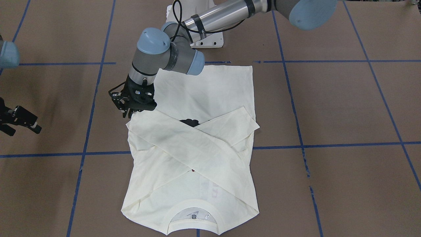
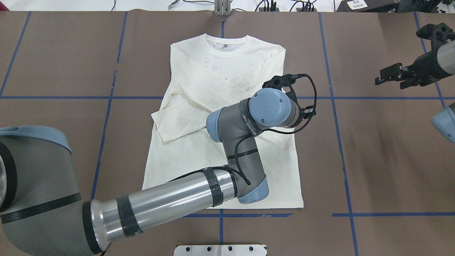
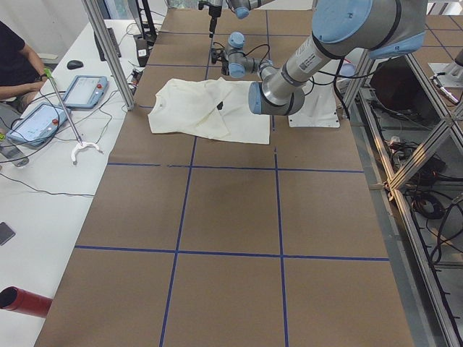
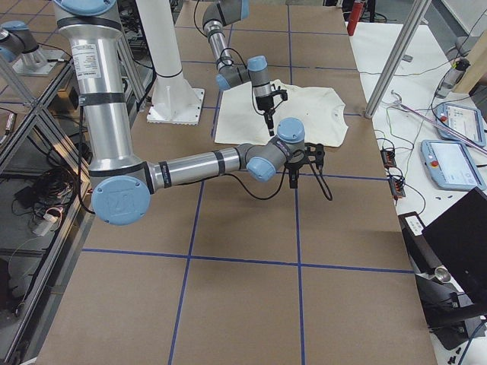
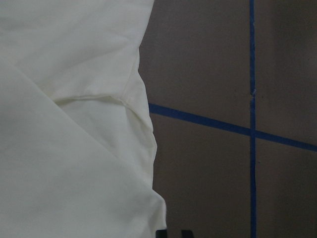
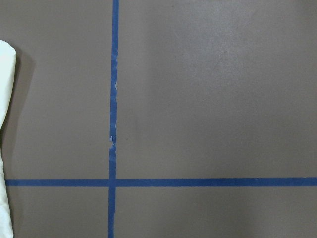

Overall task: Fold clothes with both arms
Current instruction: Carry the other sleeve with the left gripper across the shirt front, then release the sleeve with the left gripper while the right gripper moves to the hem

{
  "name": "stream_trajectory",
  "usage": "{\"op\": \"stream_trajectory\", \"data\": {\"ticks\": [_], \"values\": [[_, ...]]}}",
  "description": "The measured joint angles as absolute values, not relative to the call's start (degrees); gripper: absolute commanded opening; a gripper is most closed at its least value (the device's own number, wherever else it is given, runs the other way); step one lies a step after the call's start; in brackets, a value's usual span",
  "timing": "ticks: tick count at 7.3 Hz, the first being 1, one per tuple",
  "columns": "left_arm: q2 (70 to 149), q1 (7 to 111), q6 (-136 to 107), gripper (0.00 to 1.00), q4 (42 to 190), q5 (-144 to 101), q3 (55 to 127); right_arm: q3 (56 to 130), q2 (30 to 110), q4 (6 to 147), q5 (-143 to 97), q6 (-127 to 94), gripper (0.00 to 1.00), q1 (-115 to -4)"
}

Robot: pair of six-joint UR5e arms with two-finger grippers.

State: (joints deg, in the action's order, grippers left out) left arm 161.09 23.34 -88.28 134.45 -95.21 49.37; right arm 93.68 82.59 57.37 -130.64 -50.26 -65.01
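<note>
The left gripper (image 1: 130, 113) hangs over the shirt's (image 1: 210, 85) edge, at the tip of a crossed sleeve (image 1: 184, 140); its fingers are slightly apart; the shirt runs 12 to 6 o'clock in the front-facing view, collar at 6, flat on the brown table (image 1: 345, 108); the right gripper (image 2: 391, 76), seemingly parted, waits well away, so the left arm is nearer.

One shirt (image 1: 197, 98), two arms, two hands: left hand (image 1: 126, 113), right hand (image 1: 23, 126).

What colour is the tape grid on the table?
Blue: the tape lines cross the brown table. The front-facing exterior view shows them best.
</note>
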Motion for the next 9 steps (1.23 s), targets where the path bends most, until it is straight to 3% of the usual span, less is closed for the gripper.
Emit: {"op": "stream_trajectory", "data": {"ticks": [2, 4, 6, 7, 9], "values": [[159.07, 23.75, -89.05, 0.56, 133.6, -95.19, 54.1, 95.13, 82.82, 57.3, -131.45, -52.12, 1.0, -64.43], [150.56, 25.68, -89.07, 0.56, 126.98, -97.49, 68.64, 100.39, 83.59, 57.03, -129.75, -63.45, 0.98, -58.53], [135.19, 28.03, -88.46, 0.55, 119.83, -100.83, 91.46, 107.41, 83.9, 56.93, -117.69, -82.32, 0.96, -45.11], [129.34, 28.47, -88.41, 0.54, 118.76, -101.41, 99.24, 110.38, 84.01, 57.14, -109.97, -91.72, 0.93, -37.31], [124.95, 28.98, -89.58, 0.55, 117.3, -101.67, 105.6, 114.74, 85.21, 58.06, -93.2, -104.06, 0.91, -21.15]]}}
